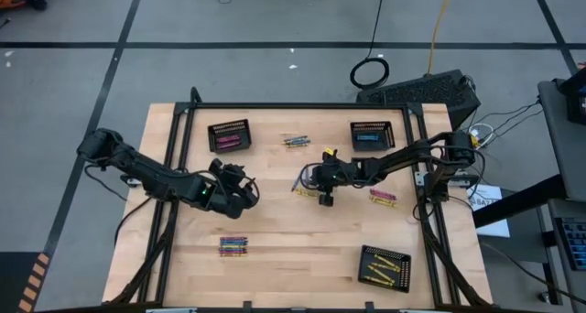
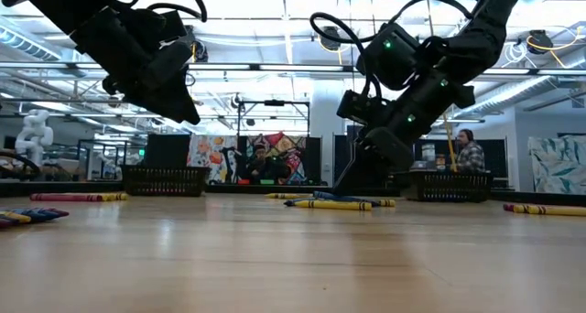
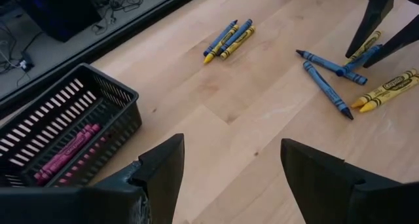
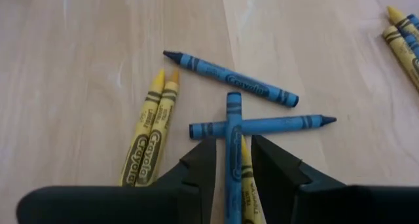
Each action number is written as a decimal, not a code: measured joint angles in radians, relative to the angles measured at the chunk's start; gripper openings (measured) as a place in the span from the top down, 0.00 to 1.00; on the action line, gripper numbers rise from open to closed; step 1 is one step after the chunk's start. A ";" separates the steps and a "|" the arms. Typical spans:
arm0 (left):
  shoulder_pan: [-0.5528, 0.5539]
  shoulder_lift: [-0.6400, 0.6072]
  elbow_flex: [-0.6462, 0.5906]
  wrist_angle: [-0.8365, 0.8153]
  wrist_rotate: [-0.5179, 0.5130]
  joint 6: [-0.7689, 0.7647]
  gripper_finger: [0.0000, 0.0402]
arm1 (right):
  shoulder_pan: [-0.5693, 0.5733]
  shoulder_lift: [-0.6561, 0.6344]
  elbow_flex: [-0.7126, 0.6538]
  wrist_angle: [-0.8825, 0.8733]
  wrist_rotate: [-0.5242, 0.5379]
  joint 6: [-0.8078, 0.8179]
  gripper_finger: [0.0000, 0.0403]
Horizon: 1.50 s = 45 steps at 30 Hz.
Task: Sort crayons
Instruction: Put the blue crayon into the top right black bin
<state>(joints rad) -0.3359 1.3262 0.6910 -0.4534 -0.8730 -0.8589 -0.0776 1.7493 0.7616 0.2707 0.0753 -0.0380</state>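
Three baskets sit on the table (image 1: 275, 258) in the high view: one at eleven o'clock (image 1: 228, 135), one at one o'clock (image 1: 372, 135), one at five o'clock (image 1: 384, 266). The right gripper (image 1: 321, 187) is at the centre, the left gripper (image 1: 240, 192) at nine o'clock.

In the low view, yellow crayons (image 2: 334, 204) lie on the table under the right arm.

In the left wrist view, the left gripper's fingers (image 3: 163, 168) stand wide apart above bare wood, pink crayons (image 3: 65, 152) in the basket nearby.

In the right wrist view, the right gripper has its fingers on either side of a blue crayon (image 4: 233, 145) that lies across another blue crayon (image 4: 275, 124).
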 joint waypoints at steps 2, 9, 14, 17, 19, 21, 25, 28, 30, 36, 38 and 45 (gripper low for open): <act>0.000 0.000 0.000 0.000 0.000 0.000 0.36 | 0.000 0.000 0.000 0.001 -0.001 -0.001 0.80; 0.000 0.000 0.000 0.000 0.000 0.000 0.36 | 0.000 0.000 0.000 -0.005 -0.002 -0.008 0.80; 0.000 0.000 0.000 0.000 0.000 0.000 0.36 | 0.000 0.000 0.000 -0.010 -0.002 -0.012 0.80; 0.000 0.000 0.000 0.000 0.000 0.000 0.36 | 0.000 0.000 0.000 -0.013 -0.002 -0.018 0.80; 0.000 0.000 0.000 0.000 0.000 0.000 0.36 | 0.000 0.000 0.000 -0.017 -0.002 -0.023 0.80; 0.000 0.000 0.000 0.000 0.000 0.000 0.36 | 0.000 0.000 0.000 -0.014 -0.002 -0.027 0.80; 0.000 0.000 0.000 0.000 0.000 0.001 0.36 | 0.000 0.000 0.000 -0.018 -0.001 -0.027 0.84; 0.000 0.000 0.000 0.000 0.000 0.001 0.36 | 0.000 0.000 0.000 -0.015 0.000 -0.027 0.91; 0.000 0.000 0.000 0.000 0.000 0.001 0.36 | 0.000 0.000 0.000 -0.014 -0.001 -0.028 0.96; 0.000 0.000 0.000 0.000 0.000 0.001 0.36 | 0.001 0.000 0.000 -0.009 0.000 -0.031 0.98; 0.000 0.000 0.000 0.000 0.000 0.001 0.36 | 0.001 -0.002 0.000 -0.008 0.000 -0.031 0.99; 0.000 0.000 -0.001 0.000 0.000 0.001 0.36 | 0.001 -0.038 0.000 -0.011 0.001 -0.031 1.00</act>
<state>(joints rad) -0.3358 1.3262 0.6904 -0.4534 -0.8726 -0.8577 -0.0769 1.7110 0.7616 0.2596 0.0759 -0.0689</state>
